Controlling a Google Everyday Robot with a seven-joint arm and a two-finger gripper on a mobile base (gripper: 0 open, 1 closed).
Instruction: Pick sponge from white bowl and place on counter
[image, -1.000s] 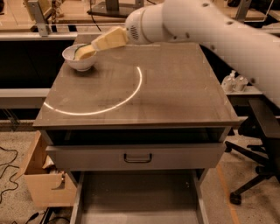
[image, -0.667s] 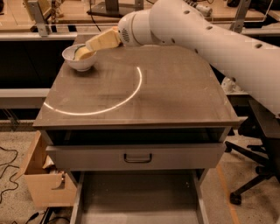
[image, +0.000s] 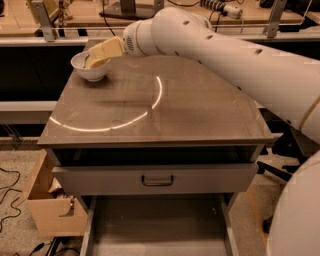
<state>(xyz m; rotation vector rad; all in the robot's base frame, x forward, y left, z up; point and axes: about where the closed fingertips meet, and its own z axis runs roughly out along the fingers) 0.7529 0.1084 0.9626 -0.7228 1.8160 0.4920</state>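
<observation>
The small round glossy white bowl (image: 91, 74) stood on the large flat grey-brown glossy counter (image: 165, 115), near its back-left corner. The white arm's pale-padded gripper (image: 99, 54) reached in from the right, over the bowl's rim. The small yellow foam sponge (image: 89, 64) lay inside the bowl. A brown cardboard box (image: 47, 210) sat on the floor below the front-left corner.

You see the pale yellow gripper (image: 98, 54) above the glossy white bowl (image: 90, 74), a white arm (image: 225, 55) dotted with dark holes, the grey-brown counter (image: 170, 120) crossed by a bright curved glare, a grey drawer (image: 210, 177), and a tan cardboard box (image: 50, 212).
</observation>
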